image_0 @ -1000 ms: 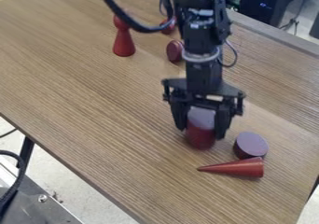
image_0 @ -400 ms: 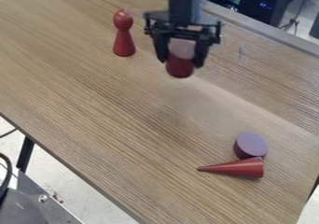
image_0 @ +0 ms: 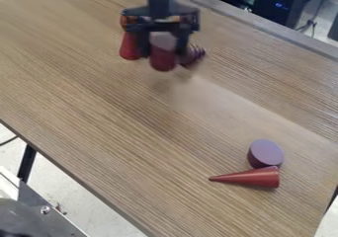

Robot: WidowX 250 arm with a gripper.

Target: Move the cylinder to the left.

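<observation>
Near the top of the camera view, my gripper (image_0: pixel 161 47) is shut on the red cylinder (image_0: pixel 162 59), one finger on each side of its paler upper end. The cylinder is upright and appears to hang above the table. Partly hidden behind the gripper's left side is a red cone-shaped piece (image_0: pixel 129 46). Just right of the held cylinder, a dark red round object (image_0: pixel 192 56) is partly covered and blurred.
A short purple-topped cylinder (image_0: pixel 265 153) stands at the lower right of the wooden table (image_0: pixel 119 132). Close against it, a red cone (image_0: pixel 251 177) lies on its side, tip to the left. Dark equipment (image_0: pixel 282 4) is beyond the table's back edge.
From the lower middle, my gripper has carried the cylinder up the view and then leftward, now in front of the upright red piece. The purple-topped cylinder and lying cone have stayed put.
</observation>
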